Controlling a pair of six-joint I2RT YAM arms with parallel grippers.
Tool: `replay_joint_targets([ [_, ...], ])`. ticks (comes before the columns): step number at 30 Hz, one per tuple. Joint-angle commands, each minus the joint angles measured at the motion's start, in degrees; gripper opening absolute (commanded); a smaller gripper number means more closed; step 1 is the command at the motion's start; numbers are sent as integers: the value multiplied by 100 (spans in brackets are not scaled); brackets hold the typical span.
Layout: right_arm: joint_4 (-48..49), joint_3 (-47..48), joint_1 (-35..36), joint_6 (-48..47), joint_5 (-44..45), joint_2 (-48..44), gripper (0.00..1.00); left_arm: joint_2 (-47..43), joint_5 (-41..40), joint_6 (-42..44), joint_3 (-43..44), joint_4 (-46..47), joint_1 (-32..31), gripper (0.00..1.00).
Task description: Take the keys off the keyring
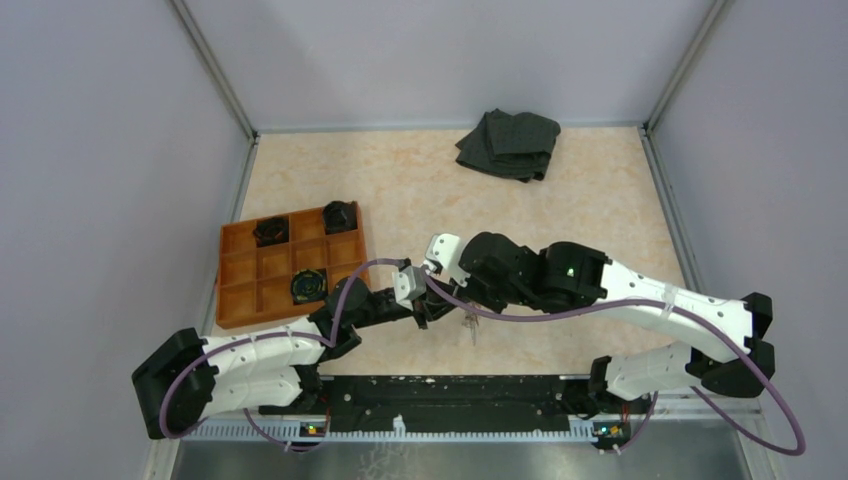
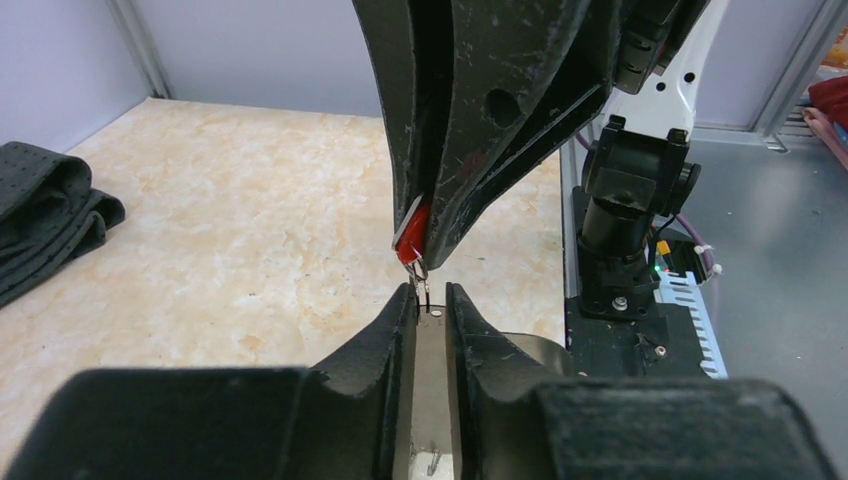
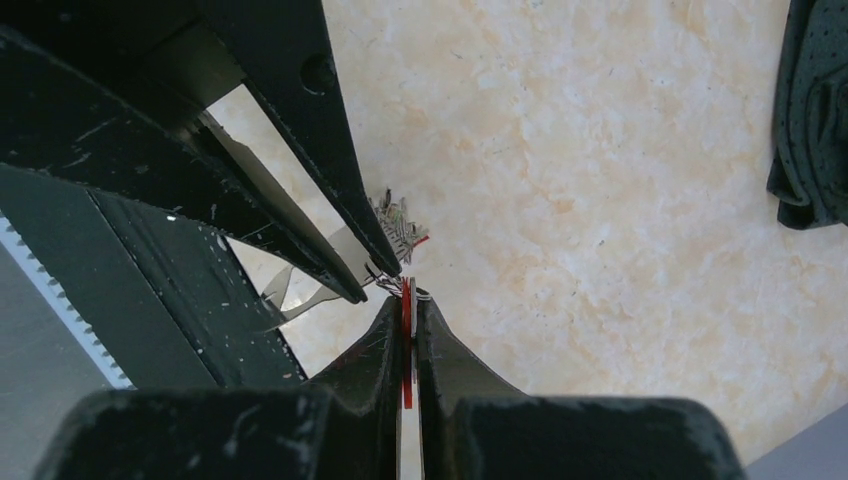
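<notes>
Both arms meet over the middle of the bench (image 1: 580,215), tip to tip. The right claw (image 3: 408,305) is clenched flat on the head of a red key (image 3: 407,345). The left claw (image 2: 430,300) is closing on the thin wire of the keyring (image 2: 418,288), just below that key. The other keys (image 3: 398,225) hang in a bunch beside the two tips, off the bench. An orange tray (image 1: 240,300) with black coils (image 1: 309,285) sits to the left, and a dark cloth (image 1: 510,145) lies at the far edge.
</notes>
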Motion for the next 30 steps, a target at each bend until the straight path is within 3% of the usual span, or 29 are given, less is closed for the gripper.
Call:
replay_joint_targets([
  [1,221,316,91,92,-16,-27,0,19,8,36,175,382,-22,18],
  [6,180,272,100,133,61,-66,0,-24,-11,104,181,318,-20,0],
  [16,10,-183,100,376,501,-346,0,-225,-27,67,120,316,-22,0],
  [30,527,-953,83,482,372,-481,0,-400,-55,-333,-120,873,-22,0],
])
